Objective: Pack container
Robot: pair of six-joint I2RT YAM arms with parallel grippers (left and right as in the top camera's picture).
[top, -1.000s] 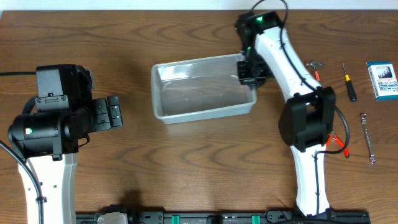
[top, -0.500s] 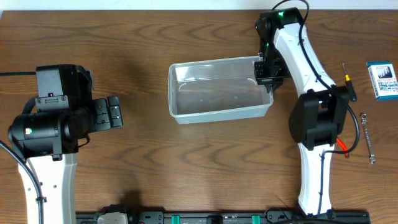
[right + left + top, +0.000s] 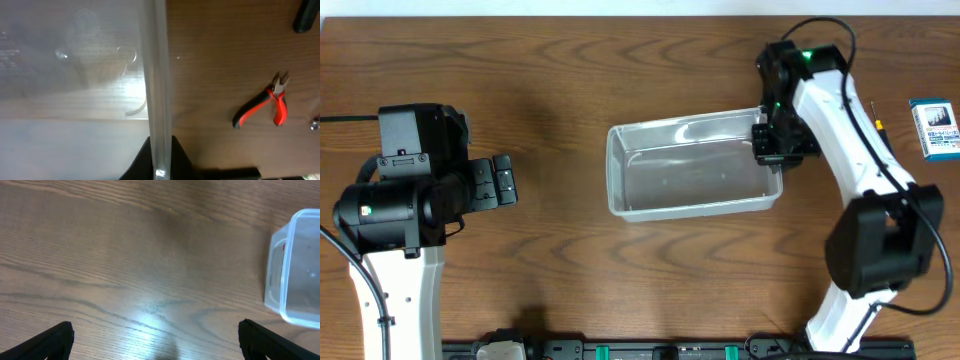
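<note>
The container (image 3: 692, 165) sits upright, mouth up, right of the counter's centre and nearer the far edge. Its floor is bare; wood grain shows through. Its long axis runs roughly between the left and right edges, with the right end slightly farther back.

The right gripper (image 3: 772, 145) is clamped on the container's right end wall, one finger on each side of the rim. The left gripper (image 3: 508, 180) hangs near the left edge, fingers wide apart.

Only the right wrist view shows the pliers (image 3: 265, 105), which lie on the counter beyond the gripped wall. Only the overhead view shows the box (image 3: 934, 128) at the right edge.
</note>
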